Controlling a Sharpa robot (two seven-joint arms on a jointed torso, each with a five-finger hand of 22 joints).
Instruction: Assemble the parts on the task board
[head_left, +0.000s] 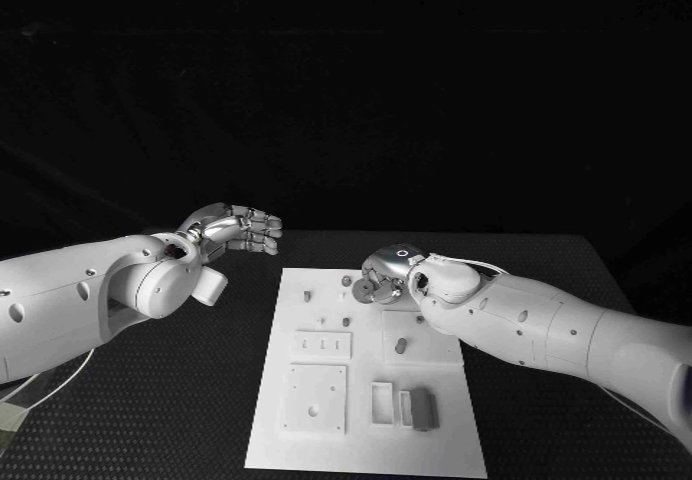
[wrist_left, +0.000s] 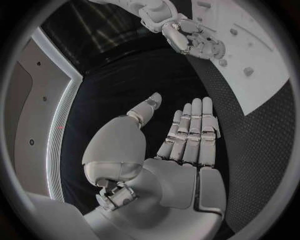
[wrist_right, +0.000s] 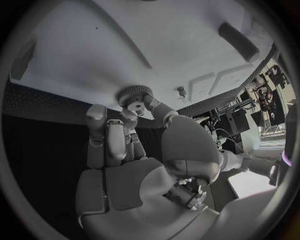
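The white task board (head_left: 433, 440) lies in the middle of the black table. My right hand (head_left: 389, 272) hovers over the board's far edge and pinches a small round toothed part (head_left: 366, 291) between thumb and fingers; the same toothed part (wrist_right: 134, 95) sits at the fingertips (wrist_right: 97, 114) close to the board (wrist_right: 125, 45). My left hand (head_left: 240, 231) is raised over the table left of the board's far corner. Its fingers (wrist_left: 190, 130) are stretched side by side, thumb apart, holding nothing. The right hand (wrist_left: 187, 36) with the toothed part (wrist_left: 216, 49) also appears there.
Small pegs (head_left: 307, 294) stand in the board's far half, and one peg (head_left: 401, 346) sits on a raised square. A slotted plate (head_left: 320, 346), a square plate (head_left: 315, 398), an open frame (head_left: 382, 402) and a grey block (head_left: 420, 408) occupy the near half.
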